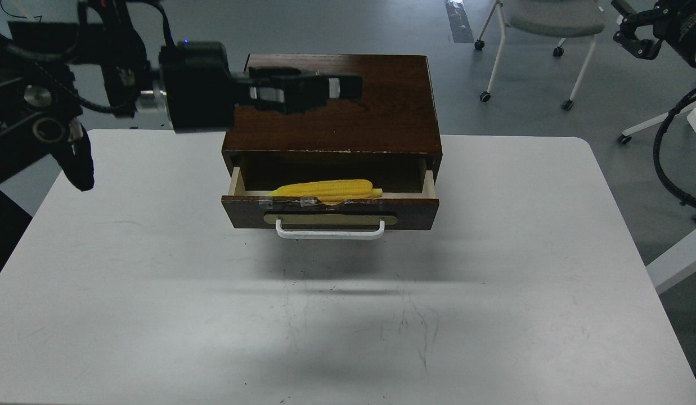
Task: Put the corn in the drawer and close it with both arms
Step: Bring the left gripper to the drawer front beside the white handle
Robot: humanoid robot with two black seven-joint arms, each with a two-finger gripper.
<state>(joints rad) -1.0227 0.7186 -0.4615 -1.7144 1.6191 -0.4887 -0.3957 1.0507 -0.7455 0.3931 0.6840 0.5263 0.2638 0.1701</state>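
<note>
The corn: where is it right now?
In the head view, the corn lies inside the open drawer, just behind its front panel, centre-left, above the white handle.

No legible txt or labels anywhere (checked all surfaces).

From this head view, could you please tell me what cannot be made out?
- Corn: its lower side is hidden by the drawer front.
- Drawer interior: its back is dark under the box top.
- Right claw: small, dark, at the frame corner.
- Left claw: finger gap unclear.
</note>
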